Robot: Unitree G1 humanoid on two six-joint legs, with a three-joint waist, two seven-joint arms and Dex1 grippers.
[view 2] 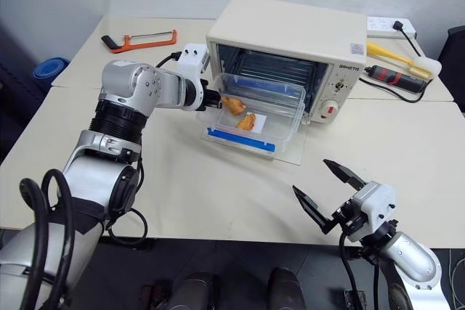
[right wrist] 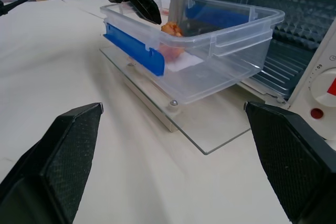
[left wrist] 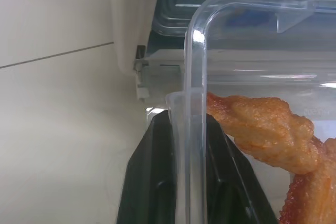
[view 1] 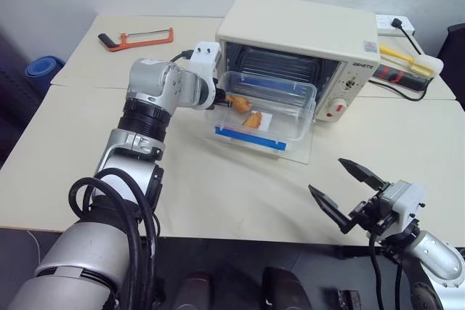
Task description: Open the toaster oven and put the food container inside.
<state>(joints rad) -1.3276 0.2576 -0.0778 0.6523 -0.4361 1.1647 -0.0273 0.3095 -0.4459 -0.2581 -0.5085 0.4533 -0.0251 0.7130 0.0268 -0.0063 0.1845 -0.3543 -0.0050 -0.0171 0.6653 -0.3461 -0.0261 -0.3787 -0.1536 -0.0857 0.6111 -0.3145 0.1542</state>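
While the toaster oven (view 1: 305,41) stood open, the food container (view 1: 265,110) rested on its lowered door | left gripper (left wrist: 186,145) clamped on container's wall | right gripper (view 1: 349,190) spread apart, well clear of oven | container judged light, stiff, slippery; rim hold advised.

food container (view 1: 265,110) on open toaster oven (view 1: 305,41) door

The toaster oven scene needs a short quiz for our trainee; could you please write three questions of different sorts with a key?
1. True or false: the toaster oven door is shut.
2. What does the left gripper pinch? A) orange saw B) food container wall C) oven knob
3. Fill in: the right gripper is ____.

Key: 1 false, the door lies open under the container; 2 B; 3 open and holding nothing.
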